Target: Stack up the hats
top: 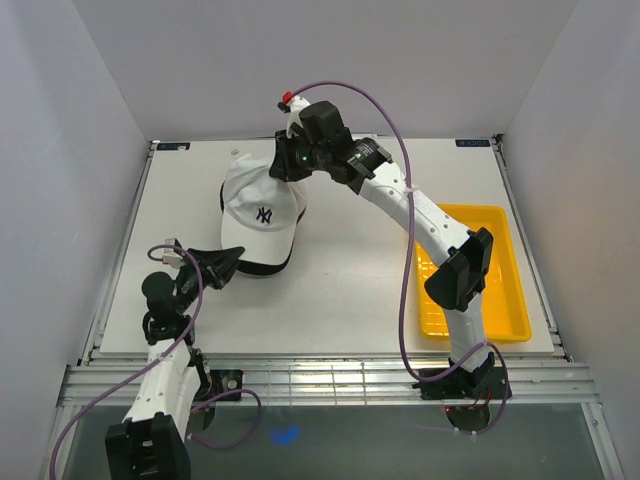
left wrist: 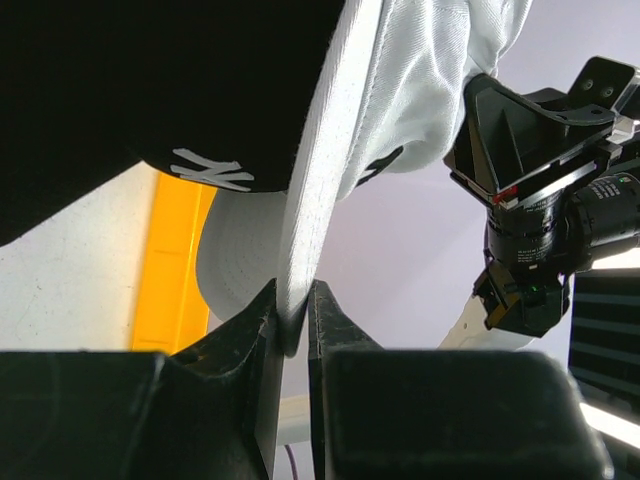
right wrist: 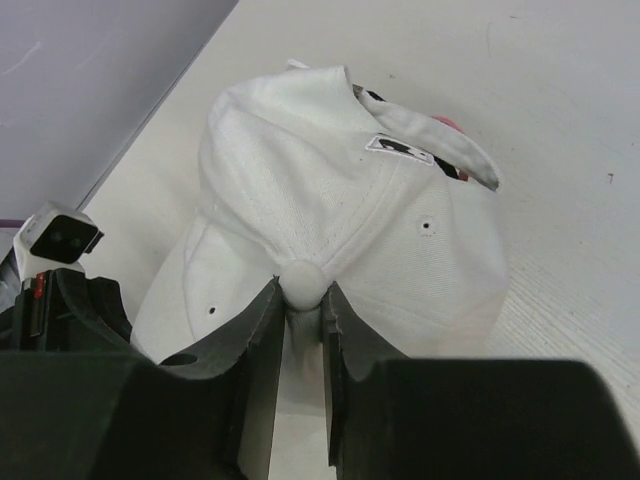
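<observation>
The white cap [top: 262, 208] with a dark NY mark lies on top of the other hats at the table's left middle. A black cap's [top: 266, 268] brim edge shows under its brim; in the left wrist view the black cap [left wrist: 150, 90] fills the upper left. My left gripper [top: 238, 259] is shut on the white cap's brim [left wrist: 305, 210]. My right gripper [top: 284, 167] is shut on the top button [right wrist: 303, 283] of the white cap [right wrist: 350, 200]. A sliver of the pink cap [right wrist: 447, 122] shows under its back edge. The tan cap is hidden.
A yellow mesh tray [top: 500, 300] stands at the table's right, under my right forearm; it also shows in the left wrist view [left wrist: 175, 260]. White walls enclose the table on three sides.
</observation>
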{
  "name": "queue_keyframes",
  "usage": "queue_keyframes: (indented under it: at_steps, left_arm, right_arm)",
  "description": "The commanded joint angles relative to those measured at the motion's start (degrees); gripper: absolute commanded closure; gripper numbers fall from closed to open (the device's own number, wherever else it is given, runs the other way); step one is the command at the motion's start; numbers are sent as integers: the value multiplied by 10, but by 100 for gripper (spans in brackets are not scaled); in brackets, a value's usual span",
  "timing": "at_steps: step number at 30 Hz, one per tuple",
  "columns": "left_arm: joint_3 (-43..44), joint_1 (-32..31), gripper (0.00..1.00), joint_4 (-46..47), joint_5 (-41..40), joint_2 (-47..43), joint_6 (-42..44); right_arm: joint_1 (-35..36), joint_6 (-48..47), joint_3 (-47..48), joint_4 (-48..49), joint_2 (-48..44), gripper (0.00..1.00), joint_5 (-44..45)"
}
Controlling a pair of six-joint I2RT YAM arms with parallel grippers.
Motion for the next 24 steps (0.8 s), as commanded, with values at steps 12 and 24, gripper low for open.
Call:
queue_keyframes:
  at_steps: [12, 24]
  left_arm:
    - [67, 1, 100, 4, -11, -2, 17]
    - [24, 1, 100, 4, -75, -78, -1]
  right_arm:
    - [4, -9, -25, 83, -89, 82, 58]
    - [15, -22, 6, 97, -41, 75, 22]
